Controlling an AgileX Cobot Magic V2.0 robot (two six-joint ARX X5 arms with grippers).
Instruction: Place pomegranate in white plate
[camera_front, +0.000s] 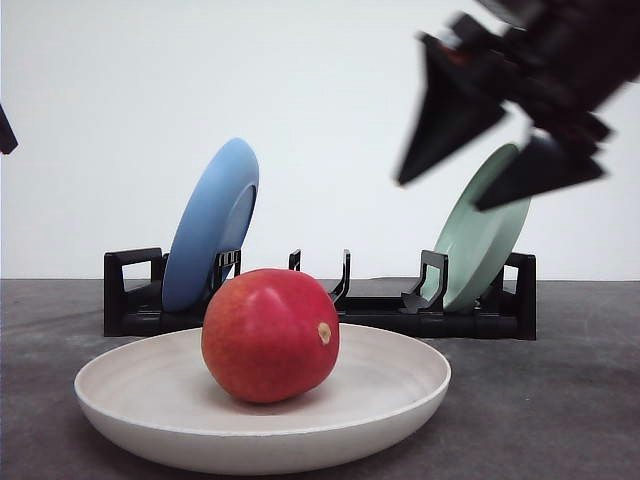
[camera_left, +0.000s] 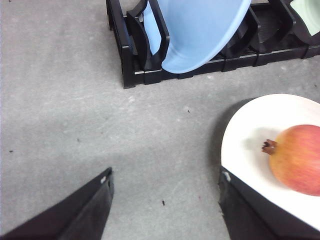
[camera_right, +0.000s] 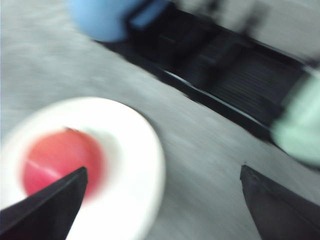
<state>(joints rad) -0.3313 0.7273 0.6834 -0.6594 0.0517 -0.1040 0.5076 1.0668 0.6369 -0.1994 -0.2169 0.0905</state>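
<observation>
1. Nearest the front camera, the white plate (camera_front: 262, 442) sits on the grey tabletop (camera_front: 560, 400).
2. Inside it, slightly toward 9 o'clock of centre, rests the pomegranate (camera_front: 270, 335), its stem nub facing 3 o'clock.
3. Behind, at 12 o'clock, a black rack (camera_front: 330, 300) holds a blue plate (camera_front: 212, 225) and a pale green plate (camera_front: 480, 240) on edge.
4. Up at 2 o'clock, the right gripper (camera_front: 490, 160) hangs blurred, jaws spread wide, empty.
5. Seen from its wrist, the left gripper (camera_left: 165, 205) has jaws parted, holding nothing.
</observation>
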